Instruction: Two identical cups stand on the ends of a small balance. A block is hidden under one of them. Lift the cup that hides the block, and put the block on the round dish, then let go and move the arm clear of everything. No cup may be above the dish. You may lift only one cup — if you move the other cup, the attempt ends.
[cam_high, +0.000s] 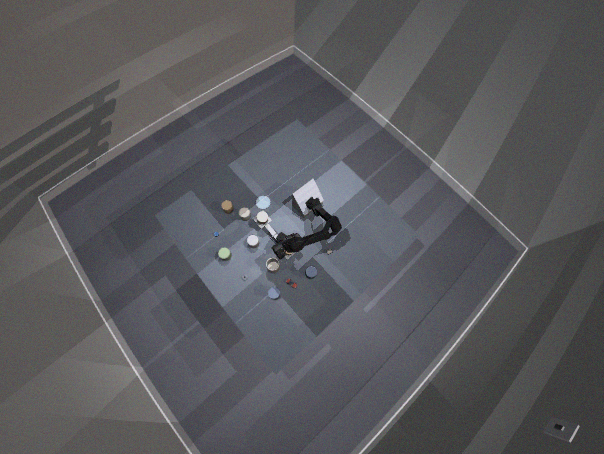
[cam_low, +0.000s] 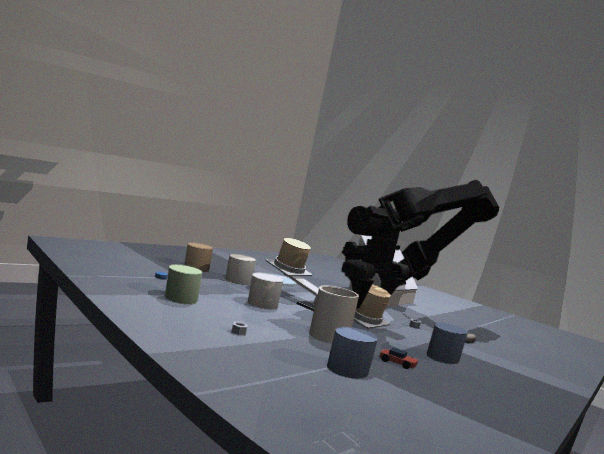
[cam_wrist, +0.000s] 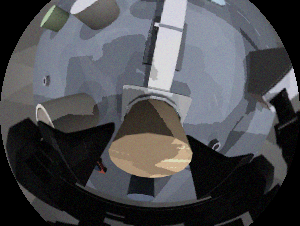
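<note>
The balance (cam_high: 270, 230) (cam_low: 307, 286) (cam_wrist: 167, 55) is tilted, with one identical tan cup on each end. The raised cup (cam_high: 262, 217) (cam_low: 293, 255) stands on the high end. The lower cup (cam_low: 376, 301) (cam_wrist: 150, 155) stands on the low end, close to the table. My gripper (cam_low: 375, 298) (cam_wrist: 150, 133) is open and points down, with one finger on each side of the lower cup; I cannot tell whether they touch it. The pale blue round dish (cam_high: 263, 202) (cam_low: 289, 281) lies beside the raised end, with no cup above it. The block is not visible.
A tall grey open container (cam_high: 272, 265) (cam_low: 334, 316) (cam_wrist: 75, 112) stands near the low end. A whitish cylinder (cam_high: 253, 241) (cam_low: 265, 292) is beside the beam. Two blue cylinders (cam_low: 352, 354) (cam_low: 446, 344) and a red toy car (cam_low: 398, 358) stand nearer the front. A white wedge (cam_high: 306, 195) is near the arm's base.
</note>
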